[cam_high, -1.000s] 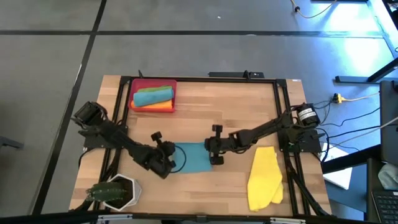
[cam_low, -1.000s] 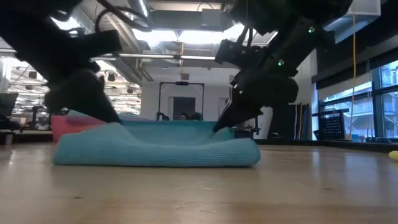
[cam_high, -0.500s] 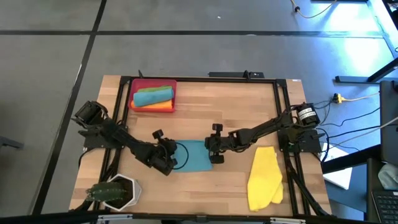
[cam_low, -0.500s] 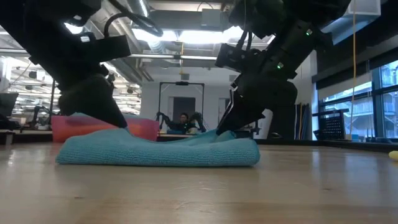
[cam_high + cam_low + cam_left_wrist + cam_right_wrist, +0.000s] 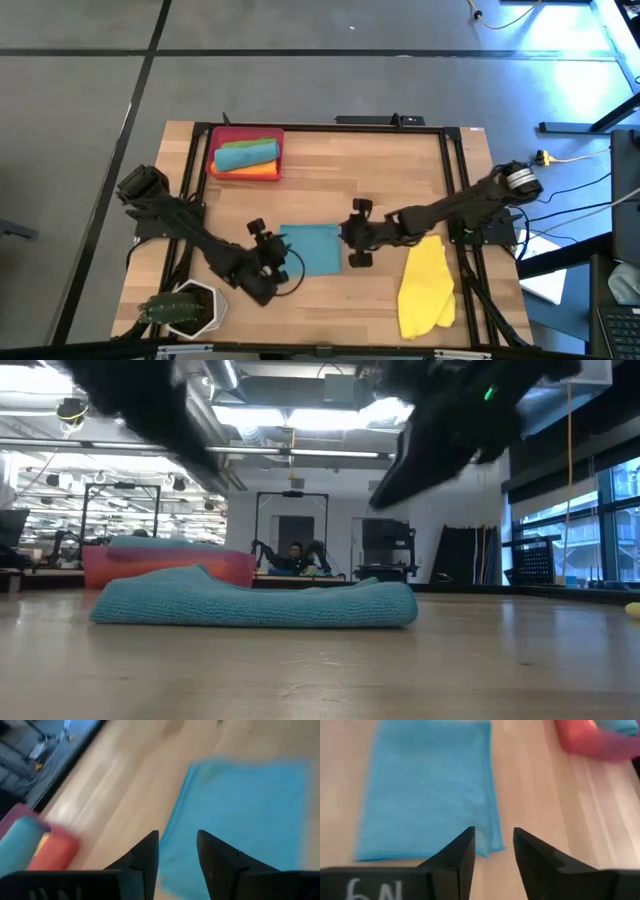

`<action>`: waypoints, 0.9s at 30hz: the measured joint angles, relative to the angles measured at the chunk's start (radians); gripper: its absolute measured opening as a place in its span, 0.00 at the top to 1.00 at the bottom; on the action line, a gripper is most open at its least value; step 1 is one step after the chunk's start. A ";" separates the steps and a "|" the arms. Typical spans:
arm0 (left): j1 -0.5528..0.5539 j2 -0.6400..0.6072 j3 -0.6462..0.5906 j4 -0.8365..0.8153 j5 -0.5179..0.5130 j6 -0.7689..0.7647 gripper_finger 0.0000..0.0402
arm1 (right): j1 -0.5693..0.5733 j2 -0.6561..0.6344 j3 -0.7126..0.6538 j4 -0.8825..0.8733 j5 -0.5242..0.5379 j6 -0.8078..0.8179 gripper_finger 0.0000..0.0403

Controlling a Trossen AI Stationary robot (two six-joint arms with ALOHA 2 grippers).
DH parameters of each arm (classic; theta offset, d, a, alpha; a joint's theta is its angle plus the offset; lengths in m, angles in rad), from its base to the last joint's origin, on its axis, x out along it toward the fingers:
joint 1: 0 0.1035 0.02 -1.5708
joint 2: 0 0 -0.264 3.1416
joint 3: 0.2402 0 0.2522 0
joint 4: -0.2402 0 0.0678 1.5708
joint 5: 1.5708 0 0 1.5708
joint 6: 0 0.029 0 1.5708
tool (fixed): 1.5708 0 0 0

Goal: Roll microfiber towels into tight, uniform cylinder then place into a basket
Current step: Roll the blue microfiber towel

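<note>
Left gripper (image 5: 268,262) and right gripper (image 5: 357,232): fingers parted, holding nothing, now lifted off teal towel (image 5: 311,249) lying flat between them. Farther, red basket (image 5: 246,155) with rolled towels. Blurred in low view.

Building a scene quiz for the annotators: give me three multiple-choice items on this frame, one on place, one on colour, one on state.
1. Where does the flat teal-blue microfiber towel lie?
A. in the red basket
B. on the table between both grippers
C. on the yellow towel

2. What colour is the loose towel by the right arm?
A. green
B. orange
C. yellow

3. How do both grippers stand?
A. open, holding nothing
B. shut on the towel
C. inside the basket

Key: 1 B, the left gripper and right gripper flank it. 2 C, the yellow microfiber towel is crumpled there. 3 A, both wrist views show parted fingers over the cloth; the shallow red plastic basket sits apart.
</note>
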 joint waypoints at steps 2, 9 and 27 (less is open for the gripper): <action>-0.041 0.000 0.020 0.078 -0.077 -0.022 0.69 | 0.040 -0.035 0.000 -0.002 -0.002 0.019 0.68; -0.278 0.013 -0.051 0.304 -0.626 -0.020 0.70 | 0.212 -0.062 -0.018 0.140 -0.002 0.010 0.72; -0.102 0.059 -0.189 1.016 0.060 0.395 0.88 | 0.120 -0.060 -0.551 1.131 -0.152 0.042 0.77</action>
